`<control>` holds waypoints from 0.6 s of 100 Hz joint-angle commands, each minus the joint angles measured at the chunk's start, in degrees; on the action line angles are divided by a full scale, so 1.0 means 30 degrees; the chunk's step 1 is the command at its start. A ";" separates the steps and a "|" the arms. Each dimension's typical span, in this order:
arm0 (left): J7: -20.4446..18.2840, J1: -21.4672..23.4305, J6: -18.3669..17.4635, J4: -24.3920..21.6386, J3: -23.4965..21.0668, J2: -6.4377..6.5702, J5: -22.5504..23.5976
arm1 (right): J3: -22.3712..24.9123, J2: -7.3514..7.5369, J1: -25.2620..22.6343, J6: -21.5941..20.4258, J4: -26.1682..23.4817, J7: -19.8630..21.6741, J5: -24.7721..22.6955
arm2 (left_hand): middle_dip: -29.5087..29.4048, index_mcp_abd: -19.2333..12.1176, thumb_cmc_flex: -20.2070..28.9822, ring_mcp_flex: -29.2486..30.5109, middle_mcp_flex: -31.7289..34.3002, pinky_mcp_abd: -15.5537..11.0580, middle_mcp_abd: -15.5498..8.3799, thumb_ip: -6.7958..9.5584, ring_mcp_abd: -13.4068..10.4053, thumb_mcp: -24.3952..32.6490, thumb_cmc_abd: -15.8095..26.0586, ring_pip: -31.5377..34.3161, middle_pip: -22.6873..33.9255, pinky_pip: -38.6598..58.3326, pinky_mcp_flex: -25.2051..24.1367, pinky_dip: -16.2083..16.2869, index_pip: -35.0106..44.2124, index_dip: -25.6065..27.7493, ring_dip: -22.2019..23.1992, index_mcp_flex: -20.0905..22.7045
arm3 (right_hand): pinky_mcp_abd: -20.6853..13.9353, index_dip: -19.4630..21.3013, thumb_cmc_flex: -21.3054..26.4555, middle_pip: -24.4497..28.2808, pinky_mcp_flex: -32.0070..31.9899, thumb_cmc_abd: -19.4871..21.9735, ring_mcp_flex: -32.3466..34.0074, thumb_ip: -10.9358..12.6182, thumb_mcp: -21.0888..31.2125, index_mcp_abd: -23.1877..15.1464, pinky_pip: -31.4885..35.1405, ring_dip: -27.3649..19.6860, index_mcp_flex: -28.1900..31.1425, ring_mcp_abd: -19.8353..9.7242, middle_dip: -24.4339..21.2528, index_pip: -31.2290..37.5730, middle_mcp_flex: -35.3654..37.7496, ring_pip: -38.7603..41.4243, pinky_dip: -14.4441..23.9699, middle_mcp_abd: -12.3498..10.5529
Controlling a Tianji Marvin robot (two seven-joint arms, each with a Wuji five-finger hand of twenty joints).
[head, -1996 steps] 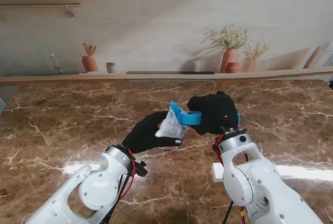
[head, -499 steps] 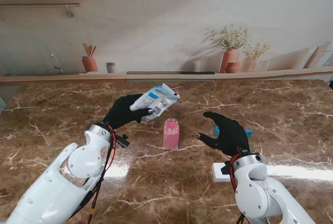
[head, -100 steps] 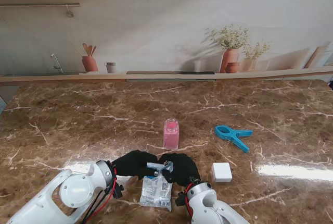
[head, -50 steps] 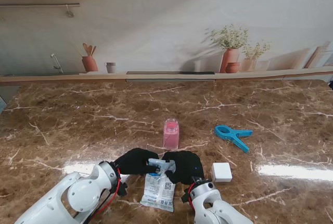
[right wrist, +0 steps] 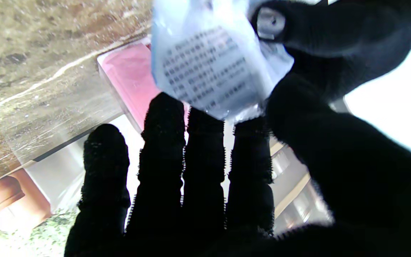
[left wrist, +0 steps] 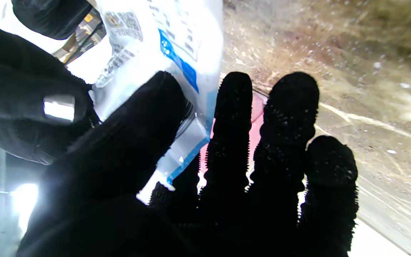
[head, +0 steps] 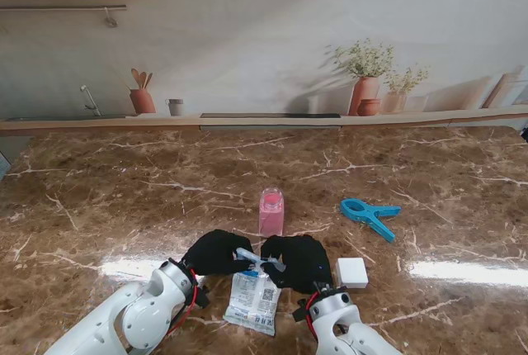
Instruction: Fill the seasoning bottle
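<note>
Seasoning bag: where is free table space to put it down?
Bare marble lies left of the pink bottle and beyond it. Crowded: both hands, left hand and right hand, hold the bag near me; blue clip and white block occupy the right.

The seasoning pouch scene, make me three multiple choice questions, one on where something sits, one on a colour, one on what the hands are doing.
1. Where is the clip relative to the bottle?
A. On its right
B. On its left
C. On top of it

2. What colour is the bottle's content?
A. Green
B. Pink
C. Yellow

3. How is the pouch held?
A. By the left hand alone
B. By nobody, lying flat
C. By both the left hand and the right hand

Answers: 1 A, the blue clip lies right of the bottle, apart from it. 2 B, the fill shows pink. 3 C, both black-gloved hands pinch the pouch's top edge.
</note>
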 commanded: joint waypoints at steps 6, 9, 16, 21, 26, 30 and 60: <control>-0.0370 -0.0034 -0.1037 0.0404 -0.0078 0.0035 -0.0181 | 0.0386 -0.0329 -0.0625 0.0899 -0.1039 0.0094 0.1065 | 0.0086 -0.1646 -0.0215 0.0466 0.1330 0.0285 -0.0638 0.0360 -0.0701 0.0833 -0.0196 -0.0964 -0.0750 0.0484 -0.0693 -0.0103 0.0135 -0.0508 -0.0575 0.1270 | -0.0467 -0.1150 0.0615 -0.0063 0.0782 0.1485 0.0649 0.0244 0.0225 0.0534 0.1658 -0.0659 0.0488 0.0373 -0.0754 0.0706 0.0739 0.0217 0.1093 0.0467; -0.0487 -0.0047 -0.1231 0.0457 -0.0116 0.0060 -0.0218 | 0.0531 -0.0358 -0.0746 0.1311 -0.1360 0.0125 0.1134 | 0.0096 -0.1708 -0.0216 0.0395 0.1309 0.0290 -0.0674 0.0370 -0.0692 0.0813 -0.0175 -0.1012 -0.0802 0.0446 -0.0771 -0.0088 0.0142 -0.0521 -0.0599 0.1279 | -0.0517 -0.1427 0.0852 -0.0145 0.1057 0.1596 0.0822 0.0183 0.0067 0.0687 0.1956 -0.0819 0.0423 0.0429 -0.0922 0.0714 0.0864 0.0145 0.1138 0.0531; -0.0453 -0.0063 -0.1594 0.0568 -0.0200 0.0090 -0.0048 | 0.0911 -0.0354 -0.0907 0.2096 -0.1923 0.0310 0.1085 | 0.0089 -0.1894 -0.0242 0.0258 0.1312 0.0260 -0.0813 0.0415 -0.0710 0.0788 -0.0202 -0.1145 -0.0956 0.0310 -0.0980 -0.0069 0.0152 -0.0556 -0.0669 0.1305 | -0.0590 -0.1727 0.1159 -0.0384 0.1525 0.1889 0.1092 0.0060 -0.0216 0.0755 0.2319 -0.1133 0.0262 0.0503 -0.1267 0.0684 0.1013 -0.0132 0.1096 0.0587; -0.0286 -0.0047 -0.1833 0.0634 -0.0271 0.0094 0.0190 | 0.1154 -0.0340 -0.0983 0.2829 -0.2336 0.0651 0.1111 | 0.0072 -0.2024 -0.0269 0.0179 0.1332 0.0239 -0.0922 0.0453 -0.0744 0.0806 -0.0224 -0.1233 -0.1083 0.0231 -0.1090 -0.0049 0.0165 -0.0587 -0.0714 0.1351 | -0.0590 -0.1836 0.1333 -0.0502 0.1798 0.1939 0.1331 0.0033 -0.0383 0.0802 0.2570 -0.1352 0.0229 0.0568 -0.1457 0.0704 0.1157 -0.0324 0.1023 0.0643; 0.0006 -0.0026 -0.2039 0.0699 -0.0325 0.0077 0.0444 | 0.1346 -0.0305 -0.1005 0.3535 -0.2710 0.1254 0.1230 | 0.0038 -0.2069 -0.0316 0.0149 0.1334 0.0235 -0.0977 0.0470 -0.0741 0.0821 -0.0251 -0.1276 -0.1200 0.0202 -0.1114 -0.0026 0.0160 -0.0622 -0.0738 0.1368 | -0.0626 -0.1911 0.1392 -0.0541 0.2173 0.1894 0.1614 0.0009 -0.0497 0.0789 0.2864 -0.1482 0.0301 0.0590 -0.1575 0.0739 0.1370 -0.0391 0.0980 0.0661; 0.0261 -0.0007 -0.2156 0.0734 -0.0356 0.0065 0.0688 | 0.1440 -0.0268 -0.0976 0.4019 -0.2944 0.1830 0.1425 | -0.0028 -0.2165 -0.0359 0.0096 0.1361 0.0234 -0.1043 0.0487 -0.0757 0.0849 -0.0290 -0.1324 -0.1317 0.0178 -0.1177 -0.0003 0.0187 -0.0634 -0.0762 0.1421 | -0.0636 -0.1975 0.1438 -0.0588 0.2339 0.1728 0.1724 0.0001 -0.0539 0.0800 0.3057 -0.1557 0.0389 0.0642 -0.1654 0.0763 0.1481 -0.0445 0.0952 0.0662; 0.2060 -0.0237 -0.3478 0.1084 -0.0289 0.0155 0.3208 | 0.1095 0.0332 0.0130 0.6184 -0.3256 0.6425 0.2521 | -0.0177 -0.2585 -0.0500 -0.0122 0.1378 0.0188 -0.1337 0.0631 -0.0910 0.1336 -0.0404 -0.1388 -0.1935 0.0049 -0.1519 0.0211 0.0583 -0.0519 -0.0762 0.1414 | -0.1428 -0.3417 -0.0149 -0.1893 0.2788 0.0725 0.1671 0.0135 -0.1038 0.0852 0.3915 -0.2230 0.0130 0.0548 -0.2947 0.0402 0.1358 -0.1598 0.0191 0.0589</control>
